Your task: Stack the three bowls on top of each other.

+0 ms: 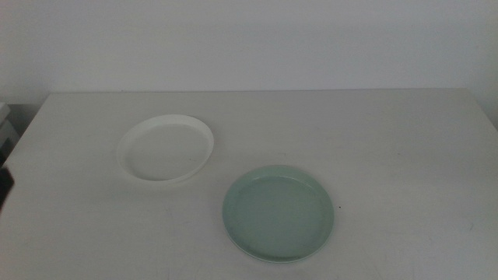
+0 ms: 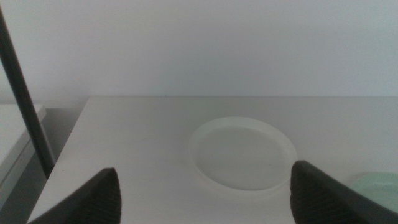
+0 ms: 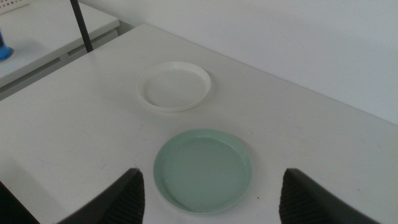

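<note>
A plain white wall backs a pale tabletop (image 1: pixel 405 155) that carries two shallow bowls lying apart — a white bowl (image 1: pixel 166 147) toward the far left and a pale mint green bowl (image 1: pixel 278 211) nearer the camera, right of centre. No grey bowl shows in any view, so only two of the three can be placed. Nothing is stacked yet; the task looks to be at its very start. The left hand (image 2: pixel 205 193) hovers well above the table with its jaws spread wide, looking across the tabletop at the white bowl, and holds nothing. The right hand (image 3: pixel 211 193) hangs higher, jaws likewise wide apart and empty, with the green bowl just ahead of it. In the middle view neither arm has entered the working area; only a dark sliver shows at the left edge. The next move probably calls for one hand to come down on a bowl's low rim, pinch it and carry it over the other. No brand, label or writing can be read anywhere.
</note>
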Robot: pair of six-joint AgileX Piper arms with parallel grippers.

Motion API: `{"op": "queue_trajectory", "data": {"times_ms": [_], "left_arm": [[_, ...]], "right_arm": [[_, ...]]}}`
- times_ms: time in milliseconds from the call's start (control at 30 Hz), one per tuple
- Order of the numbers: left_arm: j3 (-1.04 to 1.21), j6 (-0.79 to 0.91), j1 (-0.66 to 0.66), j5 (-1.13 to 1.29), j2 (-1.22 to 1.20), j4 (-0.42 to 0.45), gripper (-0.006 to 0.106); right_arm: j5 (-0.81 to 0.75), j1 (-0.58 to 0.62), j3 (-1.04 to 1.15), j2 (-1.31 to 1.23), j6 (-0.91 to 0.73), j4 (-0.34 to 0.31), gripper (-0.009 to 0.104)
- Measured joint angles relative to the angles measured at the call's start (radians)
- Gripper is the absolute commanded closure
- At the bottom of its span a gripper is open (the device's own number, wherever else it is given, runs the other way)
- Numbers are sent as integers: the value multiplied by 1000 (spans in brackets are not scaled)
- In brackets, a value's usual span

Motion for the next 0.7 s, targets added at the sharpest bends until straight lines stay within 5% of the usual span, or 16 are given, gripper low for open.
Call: {"op": "queue_trajectory", "data": {"times_ms": [700], "left_arm": [[-846,-3,0,391,890,0,-4]], "right_arm": [[0,0,0,0,0,0,40]]}}
